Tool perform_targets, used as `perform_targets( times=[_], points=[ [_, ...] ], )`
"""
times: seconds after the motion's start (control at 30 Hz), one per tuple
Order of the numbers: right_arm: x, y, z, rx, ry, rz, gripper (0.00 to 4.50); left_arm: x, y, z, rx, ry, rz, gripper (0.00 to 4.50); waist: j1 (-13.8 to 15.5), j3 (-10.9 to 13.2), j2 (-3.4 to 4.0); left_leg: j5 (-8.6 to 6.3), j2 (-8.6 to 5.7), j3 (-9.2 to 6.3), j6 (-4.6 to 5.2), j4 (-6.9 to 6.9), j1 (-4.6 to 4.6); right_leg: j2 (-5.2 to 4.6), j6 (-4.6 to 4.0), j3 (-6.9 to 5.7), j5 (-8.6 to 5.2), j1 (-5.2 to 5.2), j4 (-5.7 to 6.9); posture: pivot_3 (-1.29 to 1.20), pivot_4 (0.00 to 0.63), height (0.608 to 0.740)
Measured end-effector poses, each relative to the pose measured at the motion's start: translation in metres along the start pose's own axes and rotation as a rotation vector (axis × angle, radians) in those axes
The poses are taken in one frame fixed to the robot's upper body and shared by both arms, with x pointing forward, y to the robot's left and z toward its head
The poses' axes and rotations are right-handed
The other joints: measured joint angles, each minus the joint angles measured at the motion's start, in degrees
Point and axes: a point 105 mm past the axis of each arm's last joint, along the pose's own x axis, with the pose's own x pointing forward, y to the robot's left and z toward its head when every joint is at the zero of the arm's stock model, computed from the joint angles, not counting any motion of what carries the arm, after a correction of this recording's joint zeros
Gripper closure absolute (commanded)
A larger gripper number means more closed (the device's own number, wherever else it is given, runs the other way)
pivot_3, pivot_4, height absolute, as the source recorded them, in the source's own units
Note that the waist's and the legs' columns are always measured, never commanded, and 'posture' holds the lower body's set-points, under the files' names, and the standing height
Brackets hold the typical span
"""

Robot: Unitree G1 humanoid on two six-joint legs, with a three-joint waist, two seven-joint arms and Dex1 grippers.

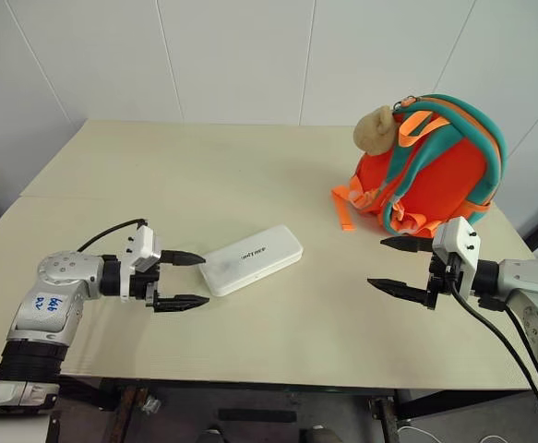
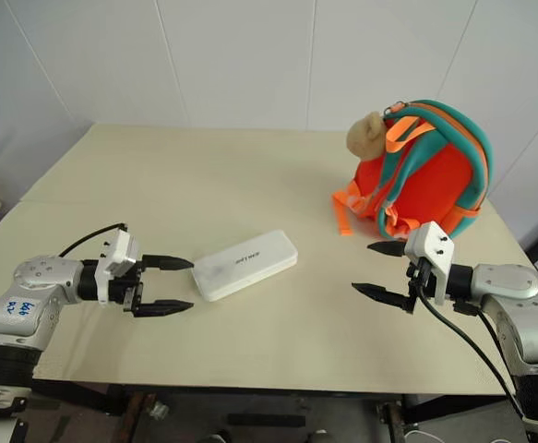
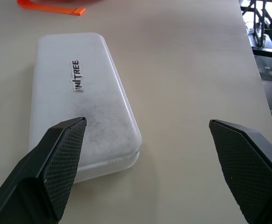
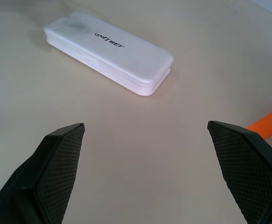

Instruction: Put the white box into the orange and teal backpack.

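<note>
L pincer [image 1: 178,280] spread wide, empty, tips just beside near end of white box [image 1: 252,259], which lies flat mid-worktop [image 1: 250,166]. R pincer [image 1: 403,268] also spread, empty, near orange and teal backpack [image 1: 433,166] standing at far right. Risks: flat box w/ rounded edges may slide away when pinched; backpack looks unopened, could topple.

1 white box [image 1: 251,259], 1 backpack [image 1: 439,171], 1 table [image 1: 204,175].
</note>
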Motion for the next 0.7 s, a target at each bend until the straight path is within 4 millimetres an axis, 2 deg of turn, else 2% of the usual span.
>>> perform_targets(
  times=[0.17, 0.33, 0.37, 0.47, 0.53, 0.63, 0.7],
  points=[
    [0.015, -0.002, 0.004, -0.004, -0.030, 0.042, 0.03, -0.002, 0.000, 0.000, 0.000, 0.002, 0.010, 0.00, 0.02, 0.00, 0.00, 0.00, 0.01, 0.00, 0.00, 0.03, 0.01, 0.00, 0.01, 0.00, 0.01, 0.01, 0.01, 0.00, 0.150, 0.740],
    [0.045, -0.006, -0.004, 0.020, -0.047, 0.093, 0.03, -0.017, -0.002, -0.013, -0.039, 0.022, 0.083, 0.00, -0.73, 0.01, 0.00, -0.01, 0.04, 0.04, 0.01, 0.02, 0.01, 0.01, 0.01, 0.02, 0.01, -0.02, 0.04, 0.00, 0.150, 0.740],
    [0.052, -0.010, -0.004, 0.015, -0.054, 0.095, 0.01, -0.020, 0.000, -0.013, -0.040, 0.023, 0.108, 0.18, -0.90, 0.01, 0.01, 0.00, 0.03, 0.04, 0.01, 0.03, 0.00, 0.01, 0.01, 0.02, 0.01, -0.02, 0.06, 0.00, 0.150, 0.740],
    [0.074, -0.012, -0.003, -0.012, -0.053, 0.127, 0.62, -0.039, 0.005, -0.017, -0.048, 0.035, 0.209, 0.86, -1.33, 0.01, 0.01, 0.00, 0.03, 0.05, 0.01, 0.02, 0.03, 0.01, 0.01, 0.02, 0.01, -0.02, 0.10, 0.00, 0.150, 0.740],
    [0.095, -0.019, -0.010, -0.016, -0.040, 0.135, 1.26, -0.057, 0.004, -0.030, -0.082, 0.070, 0.307, 1.48, -2.10, 0.00, 0.00, -0.01, 0.07, 0.17, 0.01, -0.02, 0.12, -0.02, 0.01, 0.06, 0.01, -0.01, 0.08, 0.00, 0.150, 0.740],
    [0.110, -0.027, -0.027, 0.002, 0.003, 0.118, 2.20, -0.067, -0.003, -0.047, -0.130, 0.106, 0.383, 2.32, -2.21, 0.02, 0.02, -0.01, 0.07, 0.18, 0.01, -0.09, 0.07, -0.03, -0.02, 0.06, -0.01, -0.03, 0.08, 0.00, 0.150, 0.740],
    [0.122, -0.031, -0.030, -0.004, 0.030, 0.115, 2.88, -0.072, -0.007, -0.055, -0.159, 0.131, 0.424, 2.97, -2.29, 0.04, 0.04, -0.01, 0.07, 0.18, 0.01, -0.11, 0.07, -0.03, -0.02, 0.05, -0.01, -0.05, 0.09, 0.00, 0.150, 0.740]
  ],
)
